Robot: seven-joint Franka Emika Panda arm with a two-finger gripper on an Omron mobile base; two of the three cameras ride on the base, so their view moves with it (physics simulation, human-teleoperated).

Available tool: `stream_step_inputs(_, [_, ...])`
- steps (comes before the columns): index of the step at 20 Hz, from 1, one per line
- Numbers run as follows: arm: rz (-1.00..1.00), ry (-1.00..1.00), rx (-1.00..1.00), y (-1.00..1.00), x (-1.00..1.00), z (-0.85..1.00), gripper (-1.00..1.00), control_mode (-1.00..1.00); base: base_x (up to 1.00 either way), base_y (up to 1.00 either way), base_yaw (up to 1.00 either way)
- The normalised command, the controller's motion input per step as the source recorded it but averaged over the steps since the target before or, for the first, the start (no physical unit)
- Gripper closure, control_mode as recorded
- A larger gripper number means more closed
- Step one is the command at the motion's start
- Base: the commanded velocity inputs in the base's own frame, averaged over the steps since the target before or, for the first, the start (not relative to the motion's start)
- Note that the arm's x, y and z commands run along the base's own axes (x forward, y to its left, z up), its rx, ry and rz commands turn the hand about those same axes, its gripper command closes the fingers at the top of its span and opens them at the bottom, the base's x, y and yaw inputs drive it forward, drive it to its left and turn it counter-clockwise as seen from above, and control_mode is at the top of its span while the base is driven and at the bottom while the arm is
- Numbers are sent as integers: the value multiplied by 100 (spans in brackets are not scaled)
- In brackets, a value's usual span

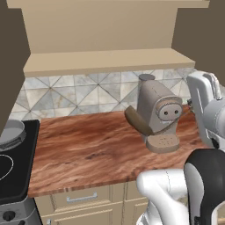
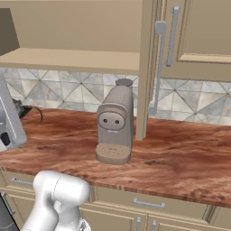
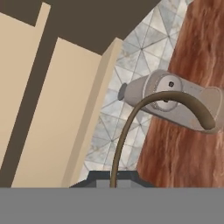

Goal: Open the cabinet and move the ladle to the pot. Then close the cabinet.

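Observation:
The cabinet (image 1: pixel 110 59) stands open above the counter, its shelf bare; one open door (image 2: pixel 145 67) appears edge-on with its silver bar handle. My gripper (image 3: pixel 113 181) is shut on the thin curved handle of the ladle (image 3: pixel 144 103). The ladle's brown oval bowl (image 1: pixel 134 119) hangs above the counter, just in front of the coffee machine. The grey pot (image 1: pixel 15 125) sits on the stove at the far left, well away from the ladle. My arm rises at the right edge of the left base view.
A tall grey coffee machine (image 2: pixel 115 126) stands on the wooden counter (image 1: pixel 88 149), close to the ladle. The black stove (image 1: pixel 13 176) borders the counter on the left. The neighbouring wall cabinet (image 2: pixel 203 31) is closed. Drawers (image 2: pixel 149 203) run below.

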Motion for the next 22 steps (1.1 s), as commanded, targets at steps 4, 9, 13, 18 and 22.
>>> stream_step_inputs(4, [-2,0,0,-2,-47,0,100,-100,0,0,0])
stream_step_inputs(9, [-2,0,0,0,-46,0,100,-100,0,0,0])
stream_step_inputs(13, [-2,0,0,-9,-28,0,100,-100,0,0,0])
stream_step_inputs(18, [0,0,-2,-16,8,-20,100,-100,0,0,0])
stream_step_inputs(22, [0,0,0,-1,10,-6,100,-100,0,0,0])
